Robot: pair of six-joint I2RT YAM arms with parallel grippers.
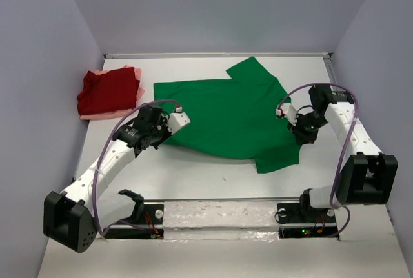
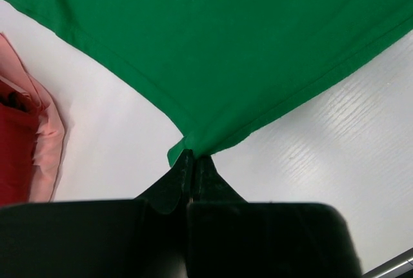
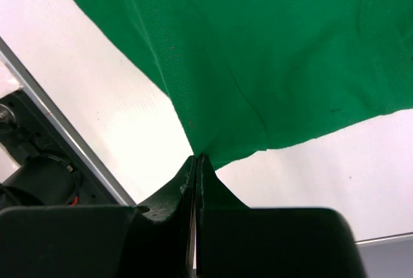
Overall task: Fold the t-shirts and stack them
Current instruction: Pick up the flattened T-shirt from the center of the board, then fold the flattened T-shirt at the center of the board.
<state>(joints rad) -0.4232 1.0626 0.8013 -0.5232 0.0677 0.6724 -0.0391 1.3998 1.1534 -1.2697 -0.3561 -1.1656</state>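
The green t-shirt [image 1: 226, 113] lies spread flat on the white bench [image 1: 213, 178], at the middle and a little toward 1 o'clock. One sleeve points to 12 o'clock and the other lies at the shirt's 5 o'clock corner.

The left arm runs from its base at 7 o'clock up and across toward the centre, its forearm slanting to 1 o'clock and its wrist low over the bench. The left claw [image 1: 164, 137] sits at the shirt's 8 o'clock corner. In the left wrist view, that claw [image 2: 191, 162] has its two fingers pressed together with the corner of the green cloth [image 2: 226, 46] pinched between them. The fabric gathers to a point at the tips.

The right arm rises from its base at 4 o'clock, bends at a high elbow near 2 o'clock, then turns back down toward 7 o'clock. The right claw [image 1: 300, 137] meets the shirt's edge at 4 o'clock, just above the near sleeve. In the right wrist view, this claw [image 3: 195, 162] is also closed tight on a fold of the green hem [image 3: 271, 52], the cloth drawn up into a peak at the tips.

At 10 o'clock, well apart from the green shirt, the dark red t-shirt [image 1: 106, 92] lies folded on top of the pale pink t-shirt [image 1: 97, 115], whose edge shows beneath it.
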